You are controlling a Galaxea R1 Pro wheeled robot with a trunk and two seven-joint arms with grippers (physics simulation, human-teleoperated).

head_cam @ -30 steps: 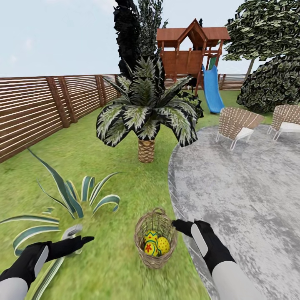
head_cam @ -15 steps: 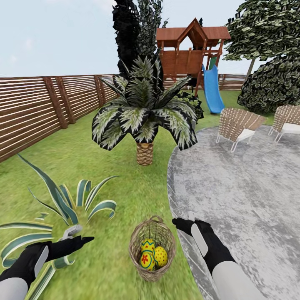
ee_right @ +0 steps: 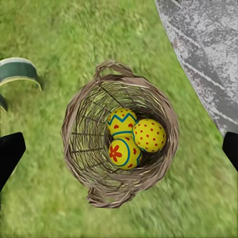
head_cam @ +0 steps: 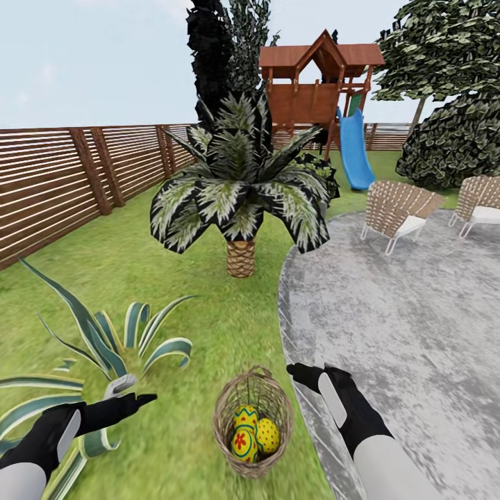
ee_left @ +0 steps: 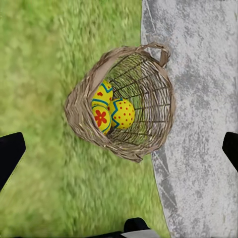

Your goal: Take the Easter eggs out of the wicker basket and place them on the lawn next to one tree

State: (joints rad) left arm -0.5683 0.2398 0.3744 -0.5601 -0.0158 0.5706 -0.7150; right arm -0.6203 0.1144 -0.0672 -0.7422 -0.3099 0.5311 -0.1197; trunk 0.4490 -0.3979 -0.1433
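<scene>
three easter eggs sit inside wicker basket, upright on lawn at edge of grey paving. left fingers and right fingers both spread apart, empty, flanking basket. small palm beyond.

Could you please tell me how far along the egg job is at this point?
Nothing is finished yet: all three Easter eggs lie in the wicker basket on the lawn. In hand: the left gripper and right gripper are open and empty, either side of the basket. Left: lift each egg out and set all three beside one tree.
</scene>
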